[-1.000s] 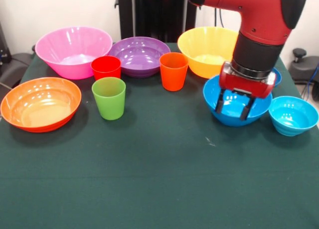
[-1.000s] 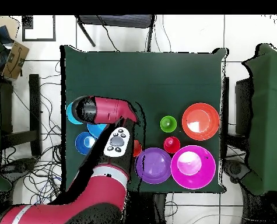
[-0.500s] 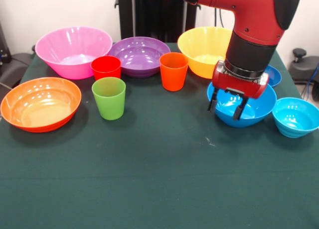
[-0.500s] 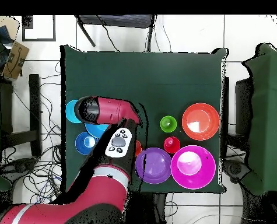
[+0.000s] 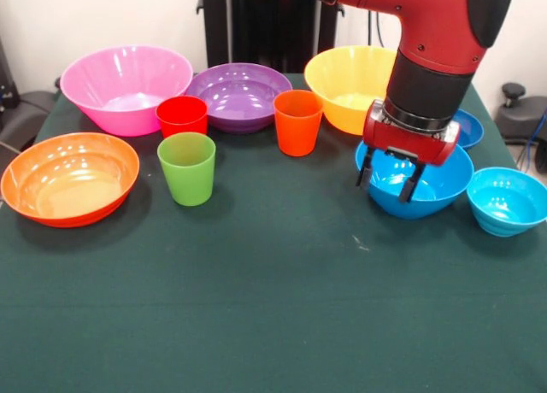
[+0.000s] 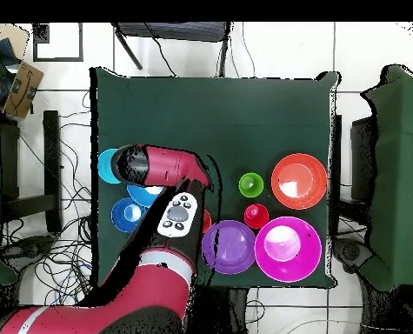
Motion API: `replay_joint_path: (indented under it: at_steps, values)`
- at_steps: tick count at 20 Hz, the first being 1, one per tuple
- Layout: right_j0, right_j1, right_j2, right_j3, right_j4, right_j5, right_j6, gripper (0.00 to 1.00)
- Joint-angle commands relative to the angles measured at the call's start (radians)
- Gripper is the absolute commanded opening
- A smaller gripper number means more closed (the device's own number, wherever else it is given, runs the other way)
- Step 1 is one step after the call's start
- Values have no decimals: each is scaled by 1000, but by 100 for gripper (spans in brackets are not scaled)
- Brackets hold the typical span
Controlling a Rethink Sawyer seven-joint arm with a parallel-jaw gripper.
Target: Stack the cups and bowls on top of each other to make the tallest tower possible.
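front view: the gripper (image 5: 386, 178) is seen hanging over the near rim of the large blue bowl (image 5: 432, 190), its two dark fingers apart, with nothing held between them. no tower is built; every piece rests separately on the green table (image 5: 273, 299). the pink bowl (image 5: 126, 87), purple bowl (image 5: 239, 94) and yellow bowl (image 5: 352, 85) are lined along the far side. the orange bowl (image 5: 68, 176) is placed at the left edge. the red cup (image 5: 182, 116), green cup (image 5: 187, 167) and orange cup (image 5: 297, 121) are stood upright between them. a cyan bowl (image 5: 506, 198) is set just beside the blue one, and a small dark blue bowl (image 5: 467, 128) is partly hidden behind the arm.
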Motion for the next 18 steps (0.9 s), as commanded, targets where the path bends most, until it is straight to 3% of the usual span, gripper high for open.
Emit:
replay_joint_path:
  at_steps: [1, 4, 10, 18]
  values:
    - [-21, -56, 103, 29, -35, 187, 33, 100]
    - [-30, -86, 107, 18, -62, 237, -24, 100]
    - [-60, -111, 167, 84, -115, 167, -114, 100]
    - [-91, -54, 236, 122, -235, 79, -175, 100]
